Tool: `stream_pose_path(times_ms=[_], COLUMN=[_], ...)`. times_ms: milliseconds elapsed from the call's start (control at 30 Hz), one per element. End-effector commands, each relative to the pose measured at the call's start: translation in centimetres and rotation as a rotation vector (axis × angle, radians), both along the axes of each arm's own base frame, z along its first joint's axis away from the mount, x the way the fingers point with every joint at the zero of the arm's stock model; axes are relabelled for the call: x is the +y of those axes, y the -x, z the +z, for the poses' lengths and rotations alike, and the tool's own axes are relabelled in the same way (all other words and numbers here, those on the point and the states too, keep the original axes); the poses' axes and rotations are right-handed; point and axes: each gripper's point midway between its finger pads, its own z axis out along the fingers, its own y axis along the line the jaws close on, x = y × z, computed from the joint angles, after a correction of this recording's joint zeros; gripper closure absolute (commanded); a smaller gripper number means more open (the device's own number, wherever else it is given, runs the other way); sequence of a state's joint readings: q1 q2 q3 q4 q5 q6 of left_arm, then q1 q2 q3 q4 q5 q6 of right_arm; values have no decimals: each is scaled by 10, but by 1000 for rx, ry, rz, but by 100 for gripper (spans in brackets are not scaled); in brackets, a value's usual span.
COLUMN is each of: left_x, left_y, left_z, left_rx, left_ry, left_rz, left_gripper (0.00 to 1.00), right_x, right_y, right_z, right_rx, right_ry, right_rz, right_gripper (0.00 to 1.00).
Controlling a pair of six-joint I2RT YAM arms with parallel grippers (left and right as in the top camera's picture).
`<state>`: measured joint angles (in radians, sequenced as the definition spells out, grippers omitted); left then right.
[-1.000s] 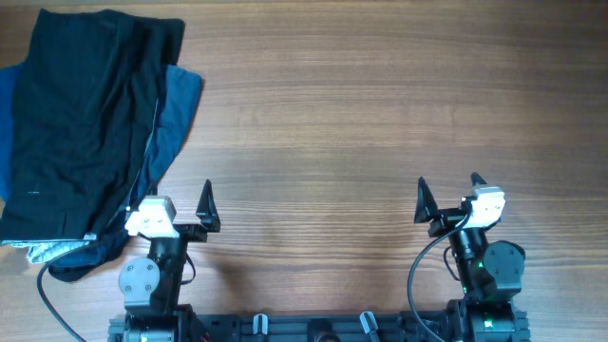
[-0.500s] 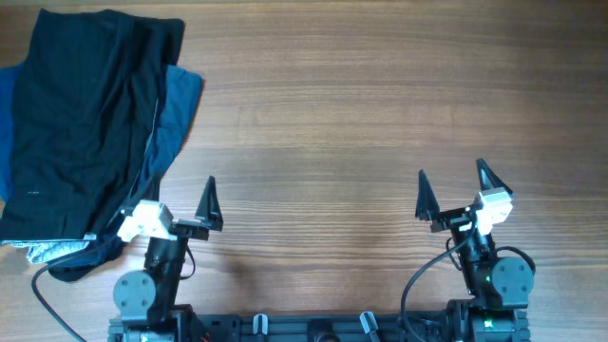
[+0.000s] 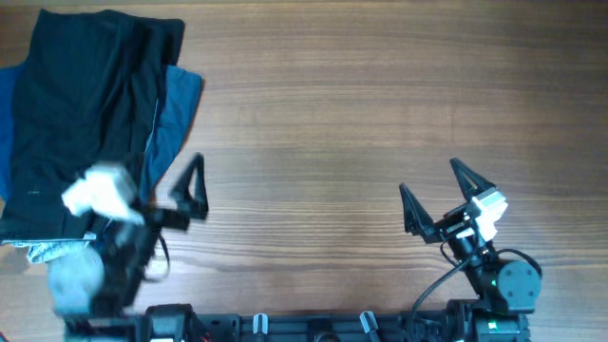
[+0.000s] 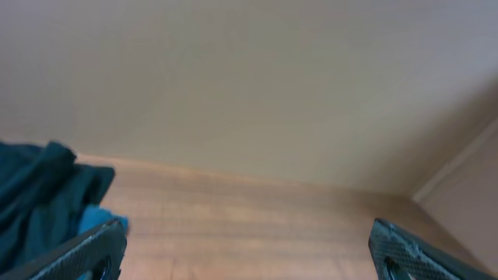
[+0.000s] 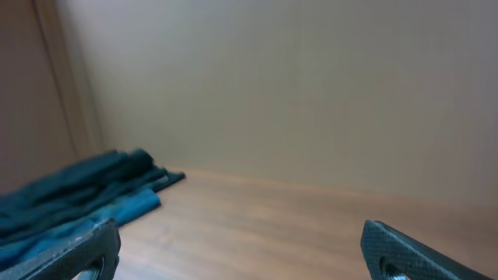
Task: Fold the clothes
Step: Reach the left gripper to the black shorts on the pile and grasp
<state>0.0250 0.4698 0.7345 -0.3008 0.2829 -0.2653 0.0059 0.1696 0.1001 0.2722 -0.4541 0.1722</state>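
The black shorts (image 3: 85, 114) lie crumpled on top of a pile at the table's far left, with a pale waistband edge (image 3: 46, 251) showing at the near end. They also show in the left wrist view (image 4: 35, 198) and the right wrist view (image 5: 78, 183). My left gripper (image 3: 157, 195) is open and empty, over the pile's near right edge, blurred by motion. My right gripper (image 3: 439, 198) is open and empty above bare wood at the near right, far from the shorts.
A blue garment (image 3: 176, 114) lies under the black shorts and sticks out on the right side; it also shows in the right wrist view (image 5: 117, 210). The wooden table (image 3: 380, 114) spreads to the right. A beige wall (image 4: 249, 85) stands behind the table.
My left arm has swung left toward the pile, its wrist now over the shorts' near edge. My right gripper has turned and shifted slightly left and forward. Both stay open.
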Motion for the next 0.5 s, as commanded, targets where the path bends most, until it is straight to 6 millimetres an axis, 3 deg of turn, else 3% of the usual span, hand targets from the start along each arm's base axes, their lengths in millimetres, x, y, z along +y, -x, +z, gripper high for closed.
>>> stream_pose_path(times_ms=[0, 133, 233, 333, 400, 467], left_x=[-6, -15, -15, -10, -5, -3], left_y=[-49, -119, -168, -206, -222, -226], left_z=[41, 79, 111, 136, 127, 101], left_rx=[53, 123, 110, 52, 84, 172], left_ry=[7, 13, -10, -74, -112, -132], left_rz=[-41, -103, -109, -84, -68, -73], left_gripper=[0, 0, 0, 0, 0, 0], right_x=[6, 13, 20, 25, 34, 43], right_y=[3, -29, -73, -120, -151, -164], right_z=[80, 126, 158, 169, 160, 146], right_rx=[-94, -72, -34, 10, 65, 107], right_ry=[-2, 35, 44, 49, 46, 52], right_rz=[36, 78, 118, 153, 216, 286], right_gripper=[0, 0, 0, 0, 0, 0])
